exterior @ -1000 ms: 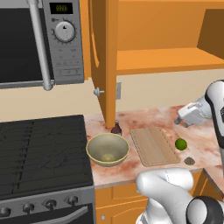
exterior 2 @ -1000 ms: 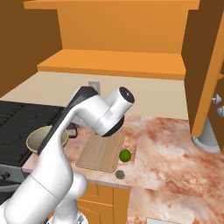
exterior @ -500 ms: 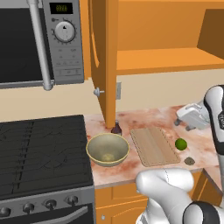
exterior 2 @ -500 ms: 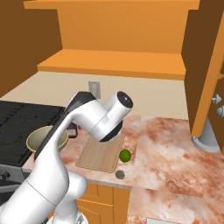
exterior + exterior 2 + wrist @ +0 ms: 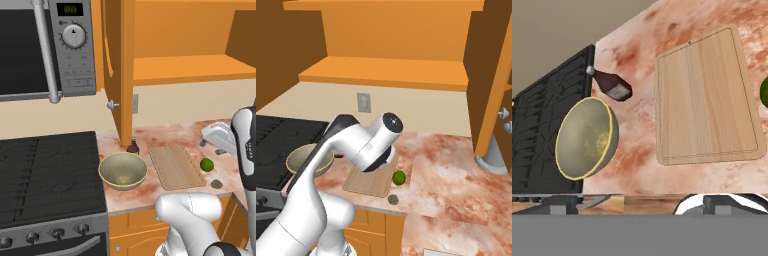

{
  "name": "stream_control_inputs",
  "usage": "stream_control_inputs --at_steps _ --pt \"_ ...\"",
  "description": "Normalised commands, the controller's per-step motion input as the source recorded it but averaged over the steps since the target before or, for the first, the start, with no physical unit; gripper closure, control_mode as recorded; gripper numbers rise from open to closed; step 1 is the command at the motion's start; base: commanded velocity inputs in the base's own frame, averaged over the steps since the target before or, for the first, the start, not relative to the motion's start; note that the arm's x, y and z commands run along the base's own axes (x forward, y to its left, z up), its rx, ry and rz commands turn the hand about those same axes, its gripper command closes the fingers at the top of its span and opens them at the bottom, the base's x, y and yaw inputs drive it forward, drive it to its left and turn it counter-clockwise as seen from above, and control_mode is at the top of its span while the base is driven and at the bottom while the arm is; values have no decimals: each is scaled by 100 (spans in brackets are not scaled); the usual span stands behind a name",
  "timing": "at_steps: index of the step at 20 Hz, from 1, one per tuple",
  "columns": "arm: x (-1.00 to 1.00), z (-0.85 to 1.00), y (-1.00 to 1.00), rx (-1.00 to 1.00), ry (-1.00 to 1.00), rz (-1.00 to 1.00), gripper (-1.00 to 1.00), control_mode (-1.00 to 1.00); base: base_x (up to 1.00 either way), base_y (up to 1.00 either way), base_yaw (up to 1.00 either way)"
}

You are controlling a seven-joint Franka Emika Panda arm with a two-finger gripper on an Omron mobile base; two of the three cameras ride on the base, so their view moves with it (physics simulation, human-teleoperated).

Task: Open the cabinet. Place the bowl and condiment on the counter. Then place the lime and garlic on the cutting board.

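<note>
The cabinet door stands open, its shelf bare. On the counter rests the olive-beige bowl with the dark condiment bottle right behind it. To their right lies the cutting board, nothing on it. The lime and the garlic sit on the counter just right of the board. My gripper hangs open and holds nothing, above the counter behind the lime. From the hand view I look down on the bowl, condiment, board and the lime's edge.
A black stove top borders the bowl on the left, with a microwave above it. The second cabinet door hangs open at the right. My white arm reaches over the board. Bare marbled counter stretches right of the lime.
The hand has drifted slightly right and lower over the counter behind the lime. Its jaws stay open. Bowl, bottle, lime and garlic have not moved.
</note>
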Motion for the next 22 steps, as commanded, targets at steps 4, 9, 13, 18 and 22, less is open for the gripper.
stream_control_inputs --at_steps 4,9,13,18,22 --pt "-15 0 -30 0 10 -13 -100 -100 0 0 0" --pt "-9 0 -33 0 15 -12 -100 -100 0 0 0" --pt "0 0 -14 0 20 -10 -100 -100 0 0 0" --pt "0 -1 -4 0 19 -7 -100 -100 0 0 0" --pt "0 -16 0 0 11 -2 -100 -100 0 0 0"
